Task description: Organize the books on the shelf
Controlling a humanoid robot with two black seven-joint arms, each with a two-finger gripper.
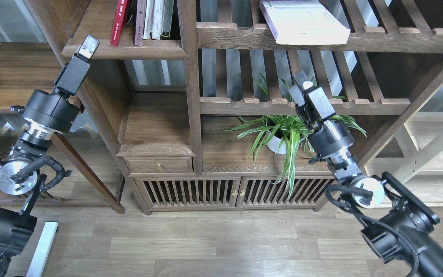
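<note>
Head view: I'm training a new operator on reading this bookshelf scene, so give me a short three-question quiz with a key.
1. True or false: the white-lavender paperback stands upright among the other books.
2. Which is nearer the red book? A) left gripper B) right gripper
3. Fill in: the potted plant sits beneath a ______ shelf.

Key:
1. False; it lies flat on the upper slatted shelf, overhanging the front rail.
2. A; the left gripper is by the front edge of the solid shelf.
3. Slatted.
</note>
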